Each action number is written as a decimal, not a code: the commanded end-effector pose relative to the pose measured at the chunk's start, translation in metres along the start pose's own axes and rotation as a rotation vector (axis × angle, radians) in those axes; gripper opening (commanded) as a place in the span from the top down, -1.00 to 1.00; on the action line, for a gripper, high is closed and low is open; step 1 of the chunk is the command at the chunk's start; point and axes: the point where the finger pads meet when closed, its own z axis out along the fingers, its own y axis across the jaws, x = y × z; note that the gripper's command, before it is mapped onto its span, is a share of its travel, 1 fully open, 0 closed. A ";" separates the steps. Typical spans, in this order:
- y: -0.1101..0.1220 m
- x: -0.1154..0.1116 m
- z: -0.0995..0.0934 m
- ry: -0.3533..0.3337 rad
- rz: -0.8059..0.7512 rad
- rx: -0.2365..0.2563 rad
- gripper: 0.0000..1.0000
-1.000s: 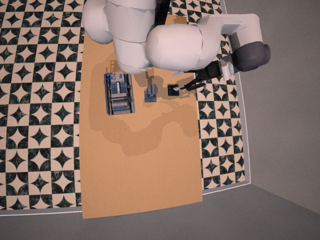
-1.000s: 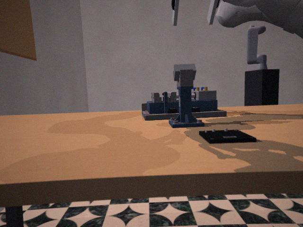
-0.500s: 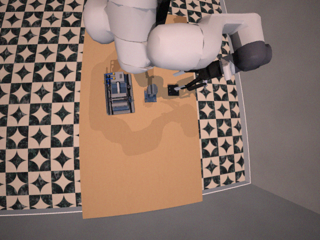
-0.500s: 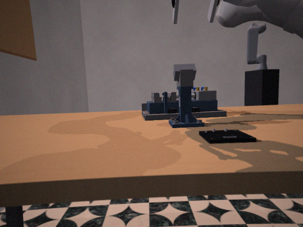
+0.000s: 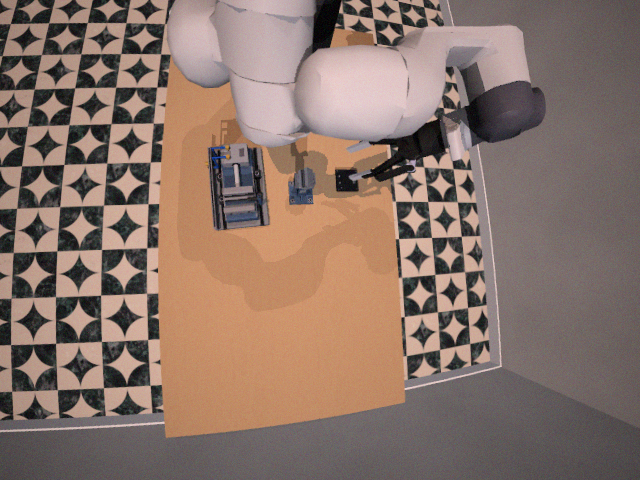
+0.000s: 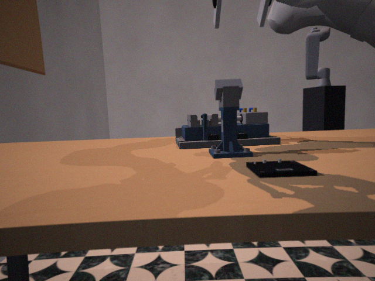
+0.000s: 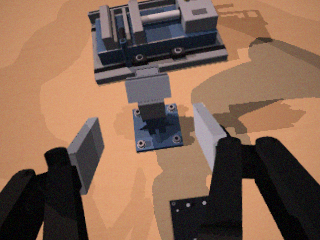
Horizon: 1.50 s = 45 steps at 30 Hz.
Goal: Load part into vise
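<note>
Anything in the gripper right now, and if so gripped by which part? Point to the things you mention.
Nothing is held. The gripper [image 5: 355,162] [image 6: 238,21] [image 7: 147,125] is open, and only air shows between its two pads.

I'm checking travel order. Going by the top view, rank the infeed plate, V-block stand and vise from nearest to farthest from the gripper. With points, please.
From the gripper [image 5: 357,162] [image 6: 238,25] [image 7: 147,125], in the top view:
1. Infeed plate [image 5: 342,185] [image 6: 281,170] [image 7: 187,222]: right of the other two.
2. V-block stand [image 5: 301,198] [image 6: 229,123] [image 7: 147,90]: in the middle.
3. Vise [image 5: 236,189] [image 6: 197,133] [image 7: 165,31]: leftmost.
</note>
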 end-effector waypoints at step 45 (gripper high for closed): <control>-0.008 0.000 0.000 -0.005 -0.010 0.015 -0.52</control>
